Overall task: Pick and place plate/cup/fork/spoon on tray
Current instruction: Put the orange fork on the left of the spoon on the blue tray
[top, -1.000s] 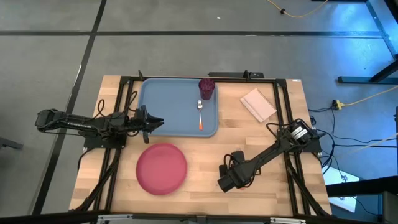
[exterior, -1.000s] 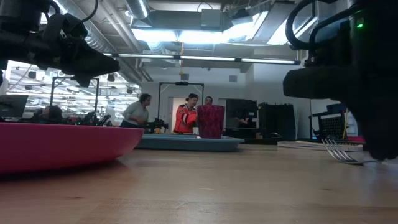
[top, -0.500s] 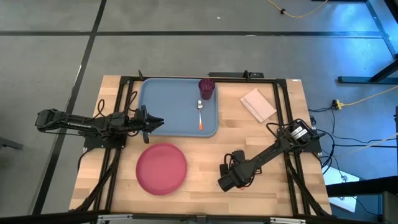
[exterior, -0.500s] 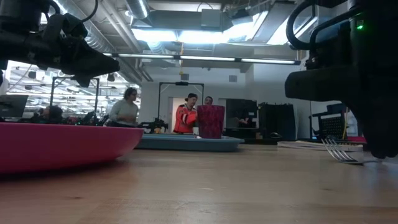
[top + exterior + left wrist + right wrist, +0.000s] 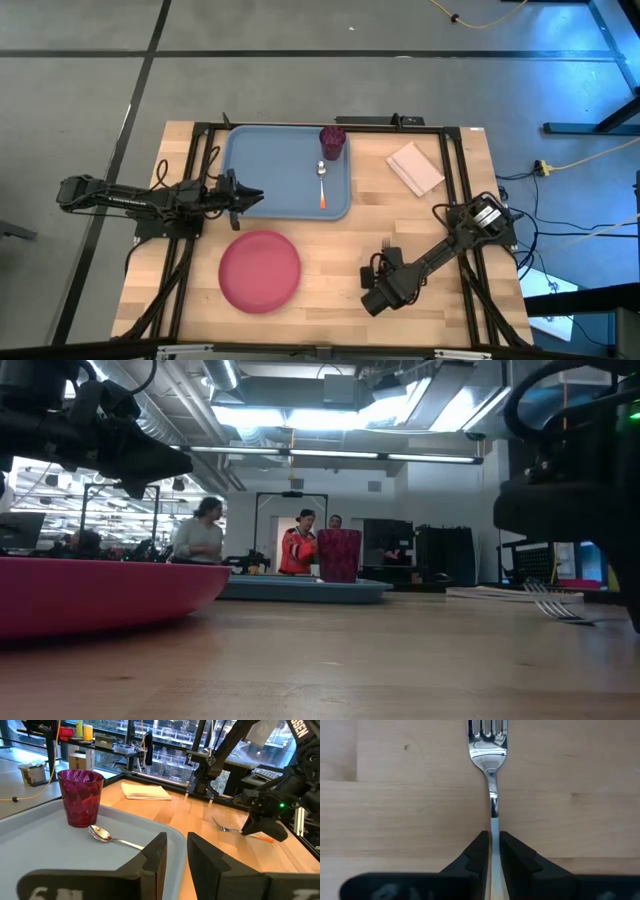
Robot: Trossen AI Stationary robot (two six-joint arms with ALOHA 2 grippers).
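The fork [image 5: 488,740] lies on the bare wood near the table's front right; its tines also show in the low view [image 5: 548,602]. My right gripper [image 5: 492,842] stands over it, slightly open around its handle, and hides all but its tines in the high view [image 5: 374,299]. My left gripper [image 5: 175,855] hovers slightly open and empty over the left rim of the light-blue tray [image 5: 260,165]. The maroon cup [image 5: 332,142] stands upright at the tray's far right, and the spoon [image 5: 322,185] lies flat in front of it. The pinkish-red plate [image 5: 260,270] rests on the table, nearer than the tray. My right gripper has the fork's handle between its two fingers, not yet pinched, well behind the tined head. The fingers come from above, pointing down, one on each side of the handle. The fork lies level along the table.
A pale folded napkin [image 5: 415,167] lies at the far right of the table. A dark frame runs along the table's sides and far edge. Bare wood shows between the plate and my right gripper. People stand in the room beyond the far edge [image 5: 300,545].
My right gripper has moved a little toward the table's near and right edges. The fork's head stays about where it was in the low view. My left arm has kept still.
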